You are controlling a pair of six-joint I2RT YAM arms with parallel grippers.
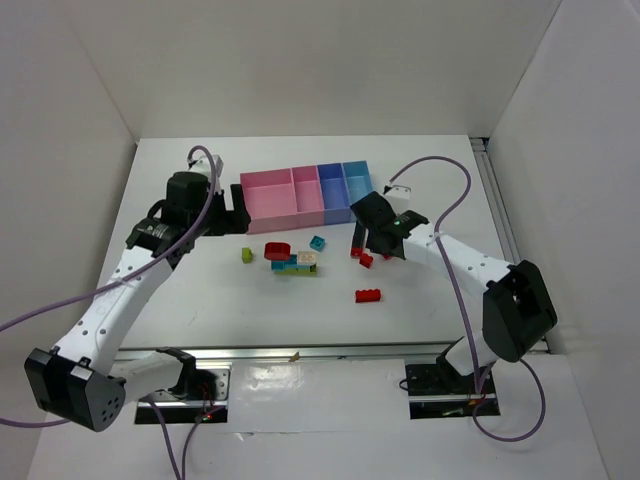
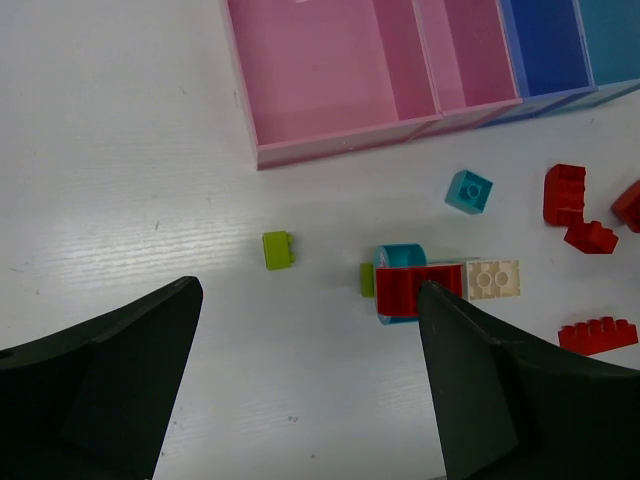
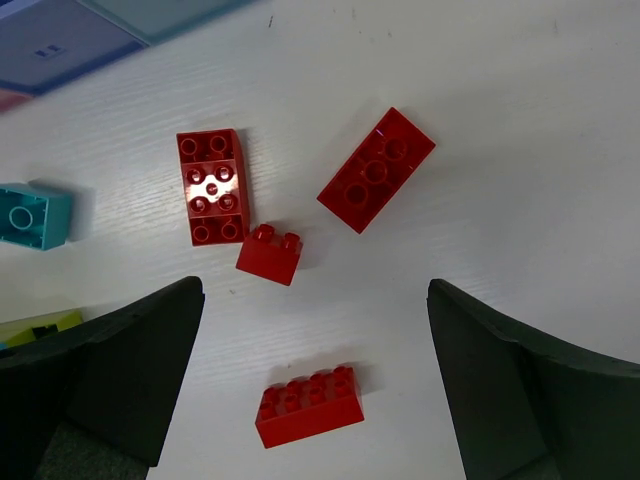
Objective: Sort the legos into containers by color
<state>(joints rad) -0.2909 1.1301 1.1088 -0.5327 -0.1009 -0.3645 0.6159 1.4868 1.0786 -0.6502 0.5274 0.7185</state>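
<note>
Now, with right gripper and left gripper both spread wide, holding nothing: shift toward eleven o'clock over the small red brick, straddle it squarely, avoid nudging the flat red brick just beside, then lift toward containers at twelve.

A row of bins, joined and open-topped, stands at the far side of the desk: a wide and a narrower pink bin on the left, then a periwinkle bin, then a light blue bin. The bricks lie loose in front of them. A small yellow-green brick sits alone on the left. Right of it is a cluster: a red block with a pale beige brick touching its right side and a cyan piece beneath. A cyan cube lies between the cluster and the bins. Further right, two large red bricks lie flat, a small red brick is just beside them, and a long red brick lies on its side, nearer the front.
</note>
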